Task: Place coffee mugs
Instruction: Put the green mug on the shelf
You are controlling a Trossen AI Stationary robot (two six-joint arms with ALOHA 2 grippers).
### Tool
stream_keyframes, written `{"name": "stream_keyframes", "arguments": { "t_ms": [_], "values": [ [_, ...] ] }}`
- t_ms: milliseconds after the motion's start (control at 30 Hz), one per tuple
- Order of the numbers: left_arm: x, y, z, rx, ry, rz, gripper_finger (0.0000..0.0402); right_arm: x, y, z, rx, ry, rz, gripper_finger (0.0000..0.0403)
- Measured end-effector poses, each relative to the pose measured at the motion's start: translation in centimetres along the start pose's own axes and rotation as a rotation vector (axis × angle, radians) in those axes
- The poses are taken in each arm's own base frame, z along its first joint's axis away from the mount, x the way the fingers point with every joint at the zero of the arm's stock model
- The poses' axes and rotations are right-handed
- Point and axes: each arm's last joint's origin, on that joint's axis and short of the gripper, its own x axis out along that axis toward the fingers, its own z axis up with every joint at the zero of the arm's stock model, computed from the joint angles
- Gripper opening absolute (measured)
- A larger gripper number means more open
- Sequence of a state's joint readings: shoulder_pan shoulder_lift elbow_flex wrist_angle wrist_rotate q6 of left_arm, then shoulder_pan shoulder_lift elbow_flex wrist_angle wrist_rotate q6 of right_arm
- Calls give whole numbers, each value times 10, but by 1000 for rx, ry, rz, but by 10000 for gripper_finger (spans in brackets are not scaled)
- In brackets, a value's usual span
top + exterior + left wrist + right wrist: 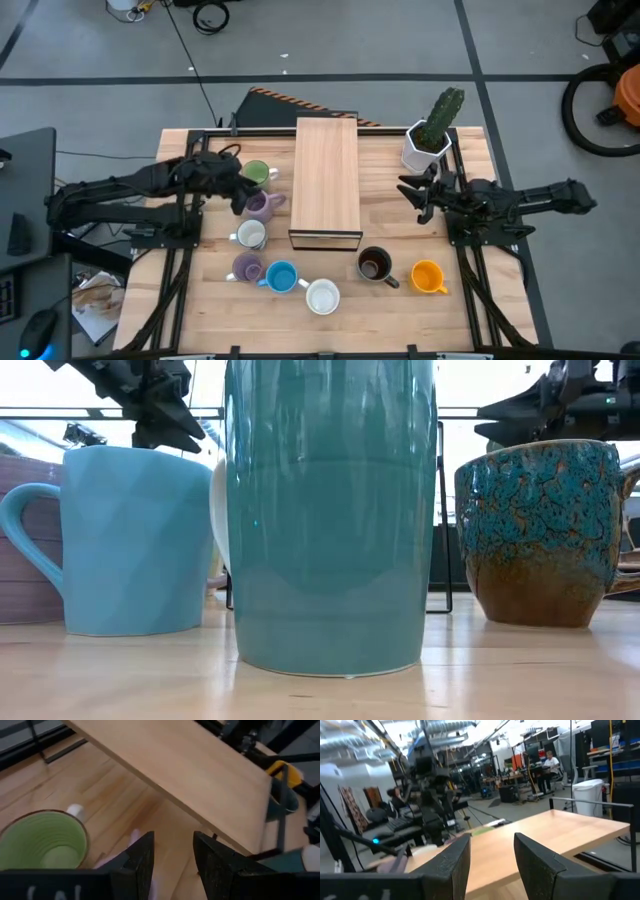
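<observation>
Eight mugs counted on the wooden desk (470, 310): left of centre the green mug (255, 173), three lilac or white ones below, then a lower row of blue, white, dark brown and the orange mug (428, 276). Left end effector (232, 193) hangs beside the green mug, fingers apart, empty. Wooden riser (326, 180) stands centre frame. Right end effector (418, 196), right of centre, parted, empty. Grey floor surrounds.

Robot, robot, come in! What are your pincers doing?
Left pincer open, empty, above lilac mug. Right pincer open, empty, near cactus pot. Wooden shelf bare.
</observation>
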State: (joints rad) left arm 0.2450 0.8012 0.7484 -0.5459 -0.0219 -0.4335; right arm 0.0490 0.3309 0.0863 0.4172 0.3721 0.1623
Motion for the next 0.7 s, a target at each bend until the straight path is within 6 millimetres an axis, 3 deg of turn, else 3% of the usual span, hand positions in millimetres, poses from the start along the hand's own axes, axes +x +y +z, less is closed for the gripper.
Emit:
{"name": "stream_keyframes", "arguments": {
  "t_ms": [267,700],
  "values": [
    [14,7,21,-38,60,97,142,7,2,-5,-112,51,-3,158],
    [63,42,63,74,241,282,142,12,10,23,-282,130,50,158]
  ]
}}
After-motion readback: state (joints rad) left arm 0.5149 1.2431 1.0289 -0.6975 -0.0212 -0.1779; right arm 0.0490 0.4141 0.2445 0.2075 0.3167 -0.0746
